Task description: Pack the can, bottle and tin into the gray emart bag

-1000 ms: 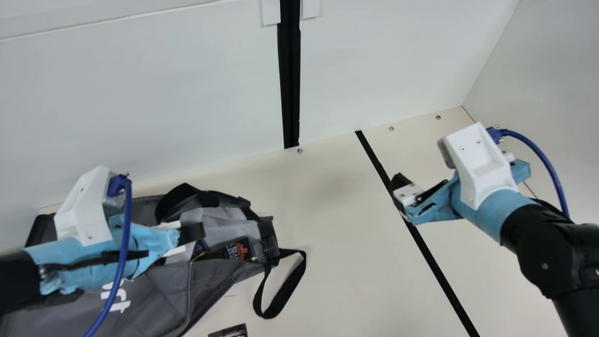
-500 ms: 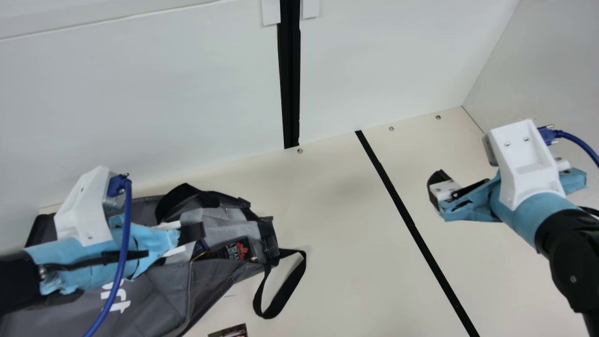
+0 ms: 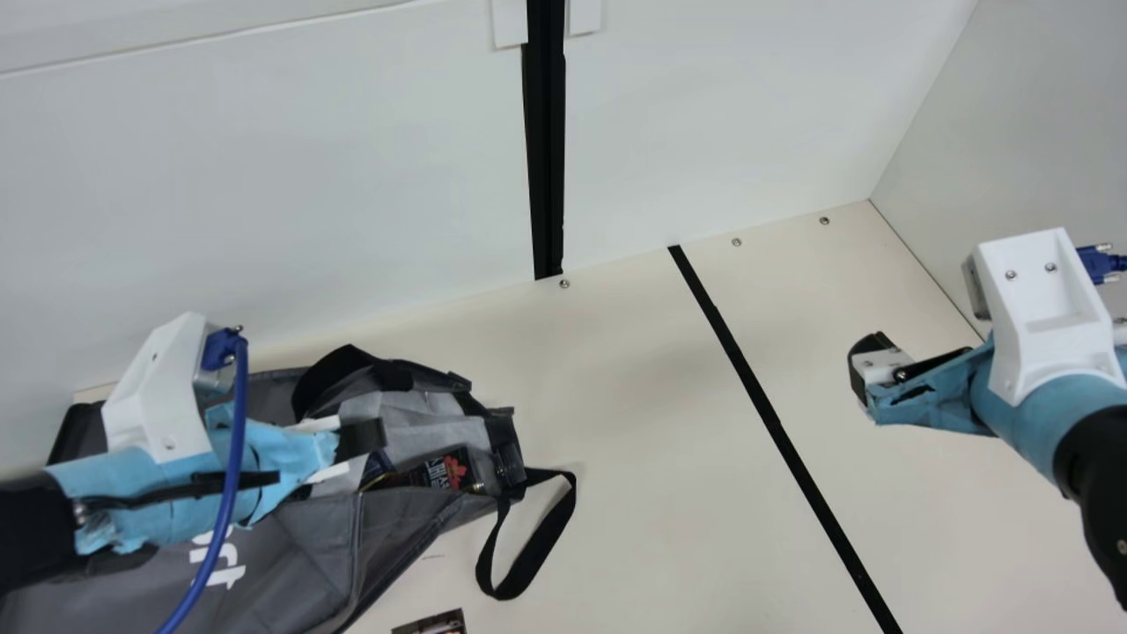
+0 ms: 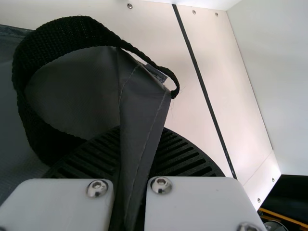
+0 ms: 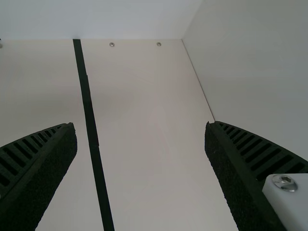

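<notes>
- 1 gray emart bag, open, lying under & around L gripper; white lettering on its near side.
- L gripper: fingers clamped on bag fabric; L wrist view has the gray fold pinched btwn them.
- Black strap (bag handle) loops up just behind L gripper.
- In bag mouth, just R of L gripper: dark item w/ red maple leaf, partly covered by fabric; can't tell if can, btl or tin. Blue item w/ gold edge btwn it & gripper, mostly hidden.
- 2nd strap loops onto table, farther R of L gripper.
- Dark printed item, cut off at view's edge, nearer cam than L gripper.
- Black stripe on table, btwn grippers.
- R gripper: above table, well apart from bag; fingers wide apart.
- Side wall beyond R gripper.
</notes>
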